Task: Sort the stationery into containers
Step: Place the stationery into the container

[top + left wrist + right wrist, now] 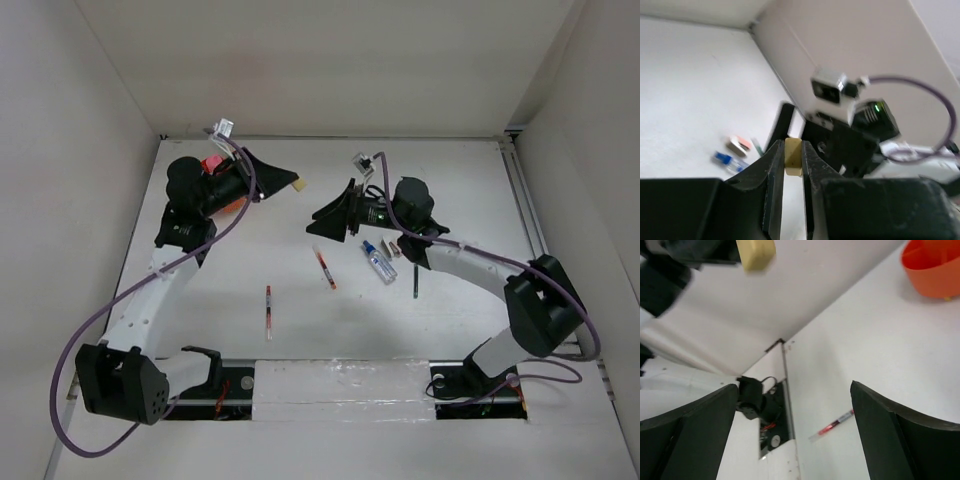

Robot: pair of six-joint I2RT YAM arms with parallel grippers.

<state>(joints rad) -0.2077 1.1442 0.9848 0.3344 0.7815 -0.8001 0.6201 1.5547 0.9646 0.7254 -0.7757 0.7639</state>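
Observation:
My left gripper [290, 181] is shut on a small tan eraser [298, 184], held above the table at the back left; the left wrist view shows the eraser [792, 156] pinched between the fingertips. My right gripper [328, 214] is open and empty, facing the left gripper; its wrist view shows the eraser [756, 253] at the top left. The orange cup [932, 267] is mostly hidden under my left arm in the top view, where only a sliver [233, 207] shows. Two red-white pens [268, 310] [325, 268], a blue-capped bottle [378, 262] and a dark green pen [416, 281] lie mid-table.
A small pale eraser with a pink end [737, 144] lies next to the bottle [730, 162]. A pink-red thing [211, 165] shows behind my left wrist. White walls enclose the table on three sides. A metal rail [527, 215] runs along the right edge.

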